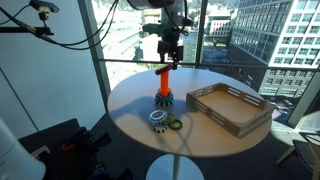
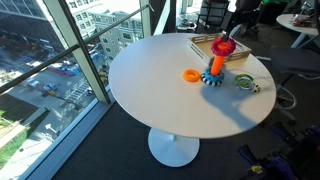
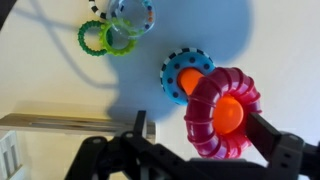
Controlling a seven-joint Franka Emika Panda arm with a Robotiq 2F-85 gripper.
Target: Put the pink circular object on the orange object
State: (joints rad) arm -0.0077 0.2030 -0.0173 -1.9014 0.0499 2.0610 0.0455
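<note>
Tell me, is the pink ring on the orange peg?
Just at its top: in the wrist view the orange peg shows through the hole of the pink ring, which sits far above the base.

Wood tray [image 1: 236,126] + green ring [image 1: 175,124] on round table [image 1: 130,103].

Pink circular object [image 3: 200,118]: glossy ribbed plastic. Orange object [image 3: 230,115]: smooth plastic, slight sheen. Desk [image 2: 150,95]: smooth matt white. Tray [image 1: 235,110] beside orange object: matt, wood-like.
</note>
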